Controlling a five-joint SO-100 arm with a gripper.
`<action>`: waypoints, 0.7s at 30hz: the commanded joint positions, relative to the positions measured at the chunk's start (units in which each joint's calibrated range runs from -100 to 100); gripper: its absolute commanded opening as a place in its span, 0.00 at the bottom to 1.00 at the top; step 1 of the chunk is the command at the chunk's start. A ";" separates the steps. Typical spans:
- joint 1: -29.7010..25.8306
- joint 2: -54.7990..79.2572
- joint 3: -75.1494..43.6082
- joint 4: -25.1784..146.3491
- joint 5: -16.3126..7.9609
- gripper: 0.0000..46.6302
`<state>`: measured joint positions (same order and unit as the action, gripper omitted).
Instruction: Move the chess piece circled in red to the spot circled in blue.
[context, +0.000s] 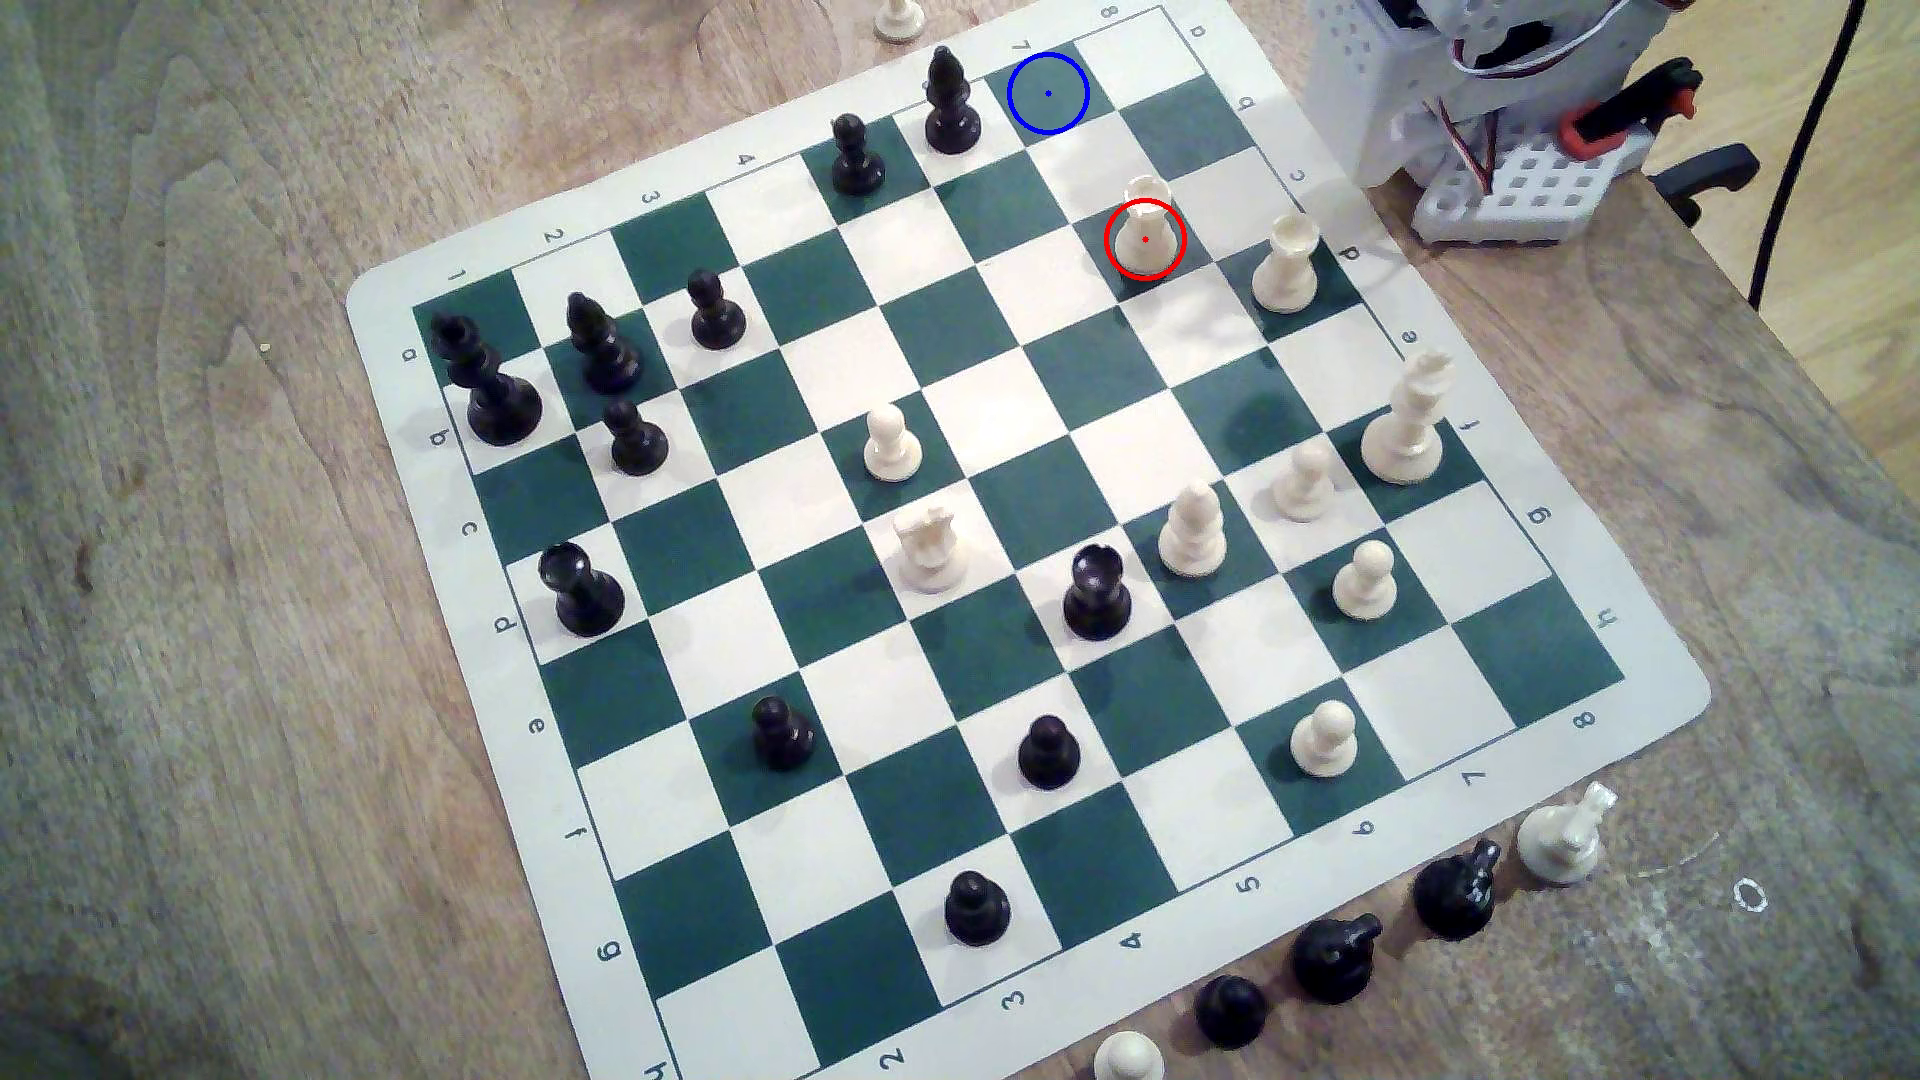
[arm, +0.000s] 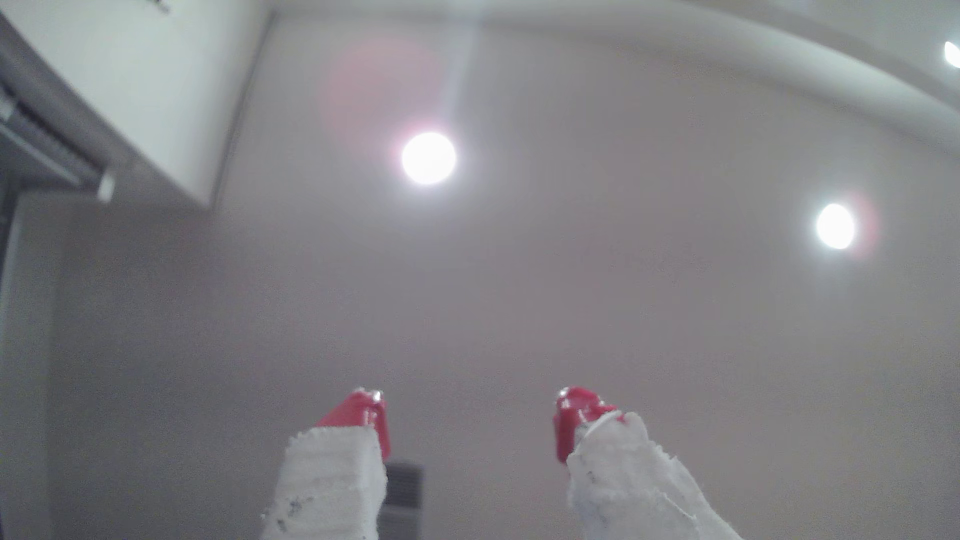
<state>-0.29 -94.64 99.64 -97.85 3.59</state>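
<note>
The cream-white rook (context: 1144, 228) with a notched top stands upright on a dark green square, ringed in red, near the board's far right corner in the exterior view. The blue-circled spot (context: 1047, 93) is a bare dark green square at the board's far edge, up and to the left of the rook. In the wrist view my gripper (arm: 470, 415) is open, its red-tipped white fingers (arm: 358, 415) spread wide with nothing between them, pointing up at a ceiling with round lamps. The arm's white base (context: 1455, 114) sits at the exterior view's top right, off the board.
Another cream rook (context: 1286, 265) stands one square right of the ringed one. A black bishop (context: 951, 104) and black pawn (context: 856, 156) stand left of the spot. Several other pieces dot the board (context: 997, 415). Captured pieces (context: 1455, 893) lie along the near right edge.
</note>
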 joint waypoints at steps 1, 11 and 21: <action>9.17 -1.12 0.27 -1.82 -3.03 0.00; 8.23 -1.12 -0.64 4.89 -3.03 0.00; 2.84 -1.03 -5.17 30.04 -3.03 0.00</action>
<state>4.57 -95.64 98.37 -77.45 0.81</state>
